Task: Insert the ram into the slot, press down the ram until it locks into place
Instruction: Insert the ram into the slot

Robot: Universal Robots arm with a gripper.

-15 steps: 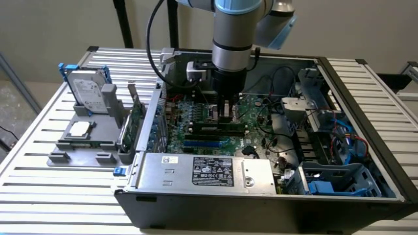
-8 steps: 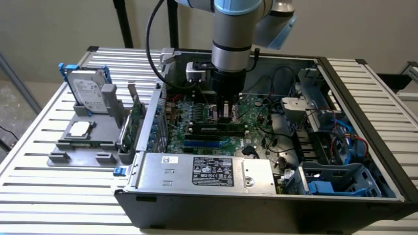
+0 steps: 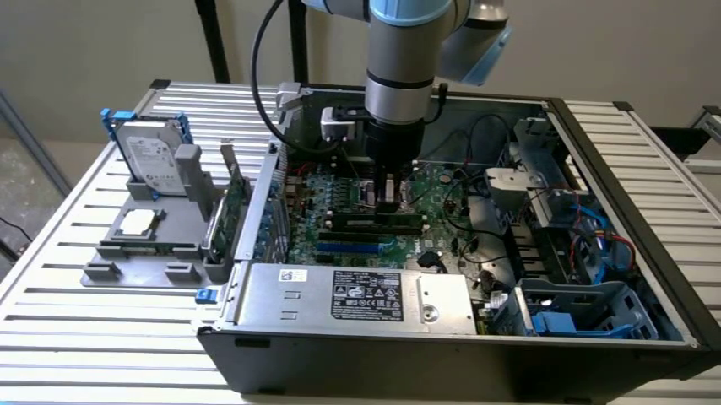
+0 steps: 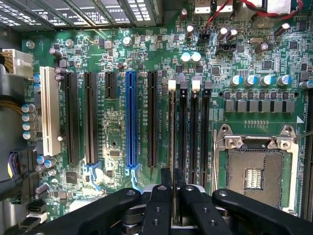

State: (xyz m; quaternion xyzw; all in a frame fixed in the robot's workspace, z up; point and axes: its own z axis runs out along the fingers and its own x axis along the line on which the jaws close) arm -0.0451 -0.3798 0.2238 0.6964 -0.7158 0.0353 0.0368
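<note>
**Gripper** (image 4: 173, 172): black, two-fingered, hanging from the arm straight down into the open computer case (image 3: 631, 278). Jaws drawn close together, clamped on the thin top edge of the ram (image 4: 172, 132).

**Ram:** green stick, edge-on in the wrist view. Upright along the slot (image 4: 170, 112), the outermost of four parallel black memory sockets. Depth of seating not legible. White latch (image 4: 171, 86) at the far end; locked or unlocked cannot be told.

**Adjacent:** neighbouring sockets (image 4: 194, 132) just beside. Blue slot (image 4: 130, 117) near on one side, square CPU socket (image 4: 254, 171) near on the other, capacitors (image 4: 259, 80) beyond the socket ends.

**Outward:** green motherboard (image 4: 112, 147); power supply (image 3: 349, 295) at the case's near edge. Slatted table (image 3: 67, 354) beneath. Hard drive (image 3: 152, 156) and expansion card (image 3: 231, 215) upright in a grey holder at the exterior view's left, well apart from the work.

**Hazards, as judged:**
- Jamming or a half-seated ram, from a tilted stick or from pressure applied off the centre of its length.
- One end latched and the other proud, from uneven descent.
- Chipped contacts or a bent socket wall, from a notch set slightly off its key.
- Board flex and cracked solder, from hard pressing against a misaligned stick.
- Slip of the jaws down past the narrow edge onto the neighbouring sockets, from a weak clamp.
</note>
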